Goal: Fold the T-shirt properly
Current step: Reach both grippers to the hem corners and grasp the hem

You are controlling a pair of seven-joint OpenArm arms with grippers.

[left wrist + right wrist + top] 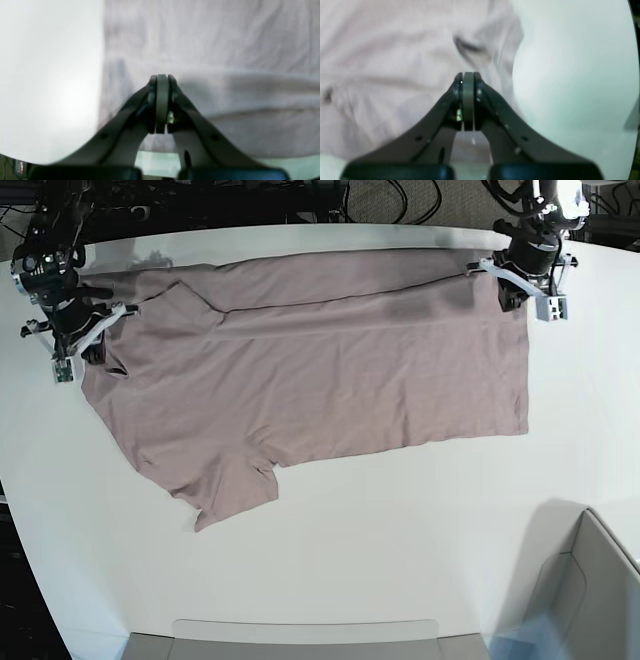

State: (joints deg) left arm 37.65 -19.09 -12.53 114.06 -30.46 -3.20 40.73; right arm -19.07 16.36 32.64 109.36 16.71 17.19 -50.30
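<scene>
The dusty pink T-shirt (pixel 330 380) lies spread on the white table (pixel 400 530), with its far edge doubled over as a strip running between my two grippers. At the hem corner, on the right of the base view, my left gripper (pixel 512 292) (pixel 162 76) is shut, its tips well above the cloth (pixel 225 50). My right gripper (pixel 85 345) (pixel 468 73) is shut at the shoulder end on the left, and creases in the cloth (pixel 395 62) run toward its tips. One sleeve (pixel 235 490) sticks out toward the near side.
A grey bin (pixel 600 580) stands at the near right corner. A flat grey tray (pixel 300 640) sits along the near edge. Dark cables and stands (pixel 300 195) crowd the space behind the table's far edge.
</scene>
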